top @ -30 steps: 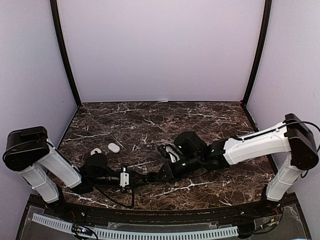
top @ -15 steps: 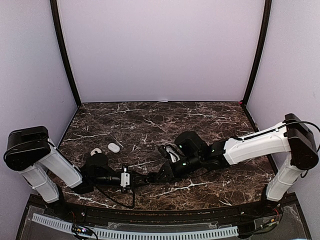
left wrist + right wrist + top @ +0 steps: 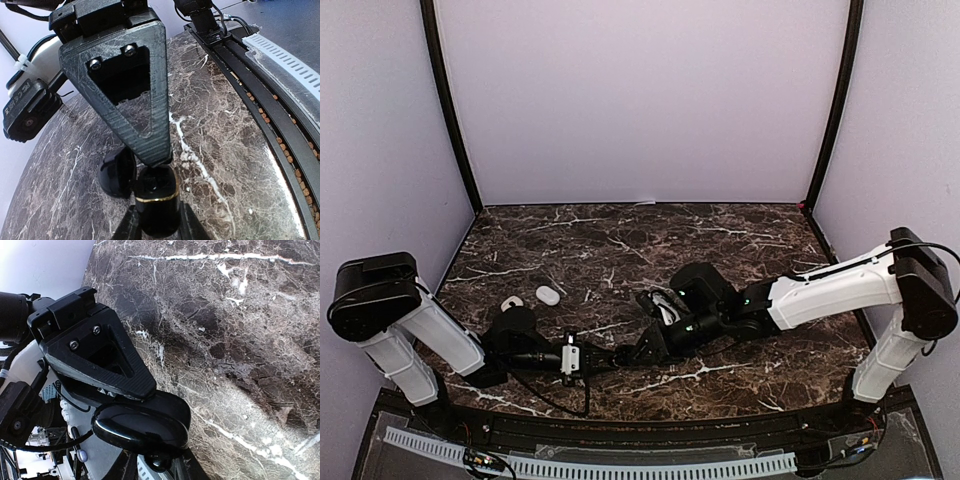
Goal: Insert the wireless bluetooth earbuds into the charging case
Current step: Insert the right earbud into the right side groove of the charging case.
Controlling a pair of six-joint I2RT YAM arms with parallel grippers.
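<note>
Where hold is best taken: across the black earbud (image 3: pixel 159 459) body, judged light, glossy, slippery.
Right gripper (image 3: pixel 156 469): part open by it.
Left gripper (image 3: pixel 156 226): clamped on charging case (image 3: pixel 156 197).

No word, number or brand is showing clearly enough for me to read. Some raised marks are showing on a black housing (image 3: pixel 26 106) in the left wrist view, but they are blurring past reading.

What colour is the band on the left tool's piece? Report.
Gold band on a black piece; clearest in the left wrist view.
</note>
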